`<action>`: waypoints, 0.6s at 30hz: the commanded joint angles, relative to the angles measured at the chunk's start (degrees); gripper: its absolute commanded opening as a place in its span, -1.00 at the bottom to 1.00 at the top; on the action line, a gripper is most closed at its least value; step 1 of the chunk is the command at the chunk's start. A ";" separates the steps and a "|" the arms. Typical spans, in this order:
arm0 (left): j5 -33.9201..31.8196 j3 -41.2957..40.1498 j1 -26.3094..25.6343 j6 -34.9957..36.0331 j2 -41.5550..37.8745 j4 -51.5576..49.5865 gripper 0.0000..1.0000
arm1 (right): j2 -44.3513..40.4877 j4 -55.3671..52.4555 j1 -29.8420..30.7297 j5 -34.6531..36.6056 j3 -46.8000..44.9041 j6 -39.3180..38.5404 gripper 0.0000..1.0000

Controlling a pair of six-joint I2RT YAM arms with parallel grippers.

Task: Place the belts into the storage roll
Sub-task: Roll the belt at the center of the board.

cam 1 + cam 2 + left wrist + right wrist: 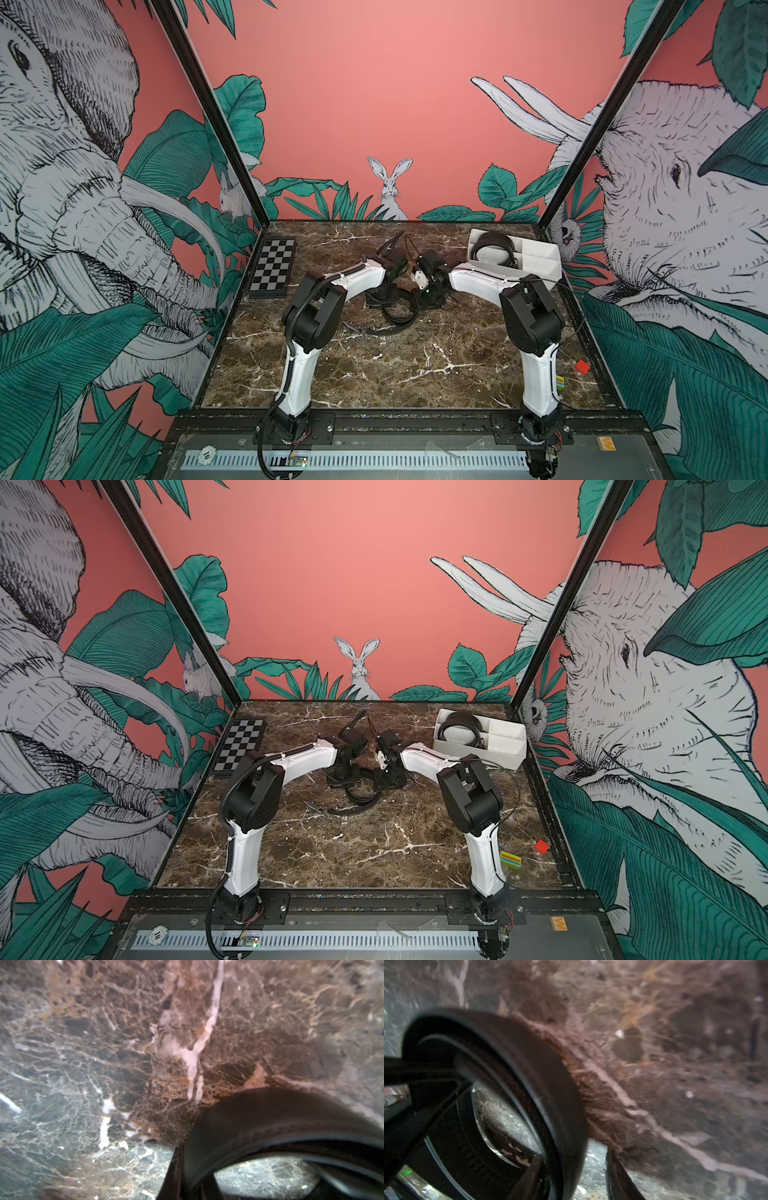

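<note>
One black belt [398, 321] [360, 801] lies coiled at the middle of the marble table, its tail trailing left. My left gripper [377, 298] [193, 1184] is down on the coil's left side and shut on the belt [270, 1118]. From the right, my right gripper [432, 296] [574, 1180] stands open astride the coil wall [529, 1053], one finger inside the loop and one finger [618, 1178] outside with a gap. The white storage roll [536, 271] [505, 757] stands at the back right. Another coiled belt [494, 249] [459, 729] sits in its left compartment.
A black-and-grey checkered board [272, 266] lies at the back left. A red block [582, 366] and a striped colourful block [510, 860] lie near the right edge beside the right arm's base. Black frame posts rise at the back corners.
</note>
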 commanded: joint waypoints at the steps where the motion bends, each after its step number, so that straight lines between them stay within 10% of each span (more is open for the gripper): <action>1: -2.99 -5.78 0.67 -0.83 8.41 1.72 -1.00 | 0.83 -2.08 1.26 4.10 -0.37 0.16 -0.31; 8: -2.11 -8.63 -0.76 -1.12 6.22 3.75 -1.00 | 4.77 -10.15 1.65 8.35 3.08 0.76 -1.00; 12: -0.56 -9.81 -0.75 -0.92 4.38 5.11 -1.00 | 5.05 -13.03 1.65 9.85 2.58 1.43 -1.00; 18: 1.58 -13.41 -0.75 -0.64 -5.64 9.67 0.05 | 4.57 -15.45 1.65 11.15 2.03 2.11 -1.00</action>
